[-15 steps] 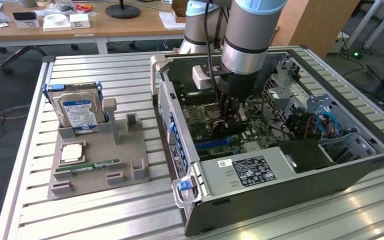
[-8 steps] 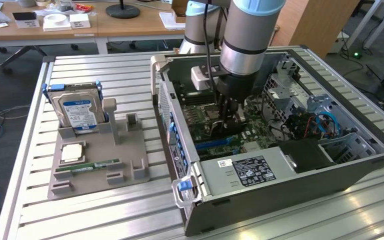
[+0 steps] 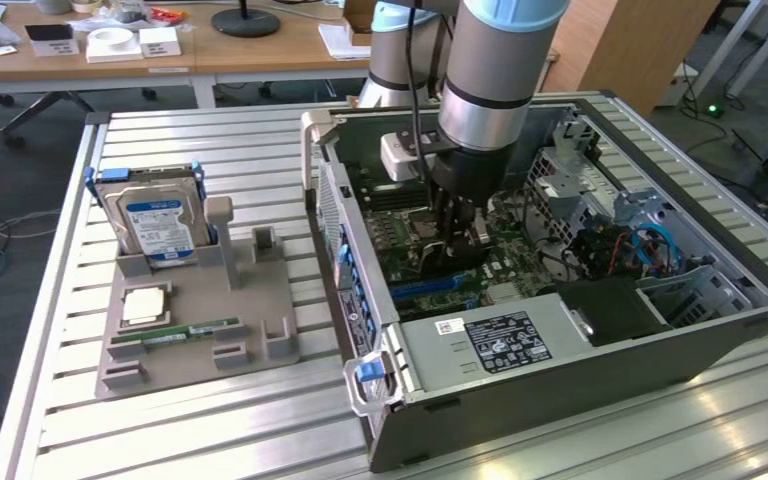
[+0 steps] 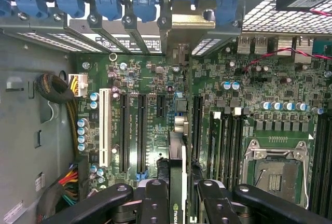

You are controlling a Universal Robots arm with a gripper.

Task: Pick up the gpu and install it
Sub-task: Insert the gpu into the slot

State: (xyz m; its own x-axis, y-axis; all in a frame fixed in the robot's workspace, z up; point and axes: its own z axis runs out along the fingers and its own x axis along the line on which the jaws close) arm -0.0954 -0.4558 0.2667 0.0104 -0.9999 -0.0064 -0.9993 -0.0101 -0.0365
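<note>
Gripper (image 4: 179,206) down inside the open PC case (image 3: 704,330), fingers (image 4: 155,203) pinched narrow on the gpu (image 4: 177,164). The card is held edge-on, thin black body between the pads, over the motherboard (image 4: 249,79). In the exterior view the gripper (image 3: 464,230) hangs over the middle of the board, arm coming straight down into the case.

Card edge sits above the expansion slot area: black long slots (image 4: 141,130) just to one side, white slot (image 4: 105,125) further out, another black slot (image 4: 197,123) on the other side. Can't tell if the card touches a slot.

Close obstacles: row of blue latches (image 4: 109,1) along the rear wall, RAM slots (image 4: 228,141) and empty CPU socket (image 4: 275,169) beside the card, cable bundle (image 4: 52,86) at the case wall. Power supply (image 3: 491,340) at the case's near end, drive cage (image 3: 684,290) towards the exterior view's right.

Outside the case, on the exterior view's left: grey fixture tray (image 3: 271,310) on the slatted table (image 3: 197,430), holding the upright hard drive (image 3: 157,215), a CPU chip (image 3: 144,303) and a green RAM stick (image 3: 177,333).
</note>
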